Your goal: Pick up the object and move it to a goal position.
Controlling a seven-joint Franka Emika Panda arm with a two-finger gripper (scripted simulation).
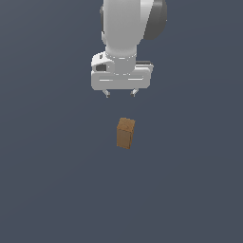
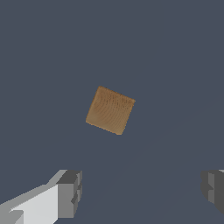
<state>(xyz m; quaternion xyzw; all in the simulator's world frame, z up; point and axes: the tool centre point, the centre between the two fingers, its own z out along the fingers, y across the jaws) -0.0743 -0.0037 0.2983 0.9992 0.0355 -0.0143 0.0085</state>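
Brown, matte, wood-grained: that's the object [image 1: 126,133] we see, a small rectangular block standing upright on the flat slate-grey worktop [image 1: 47,190]. Its long axis runs vertical, taller than wide, and it looks plumb rather than leaning. In the exterior view we see two side faces and the top, so a vertical edge points roughly toward that camera. From the wrist view we look down on its top face [image 2: 110,110], which reads as near square and is turned at an angle to the line between the two fingers, corners pointing off that axis.

White claw [image 1: 120,94] hangs above the block, clear of it, with open air between the fingertips and the block's top. In the exterior view the block sits just under the claw, shifted slightly to the exterior view's right of the midpoint between the tips. The claw is spread wide and holds nothing; the gap between the fingers is well broader than the block. In the wrist view we see one grey finger pad [image 2: 70,192] at one edge and the other pad [image 2: 213,189] at the far edge, with the block ahead of them, not between them.

Arm body [image 1: 128,28] is white with a dark patch near the top.
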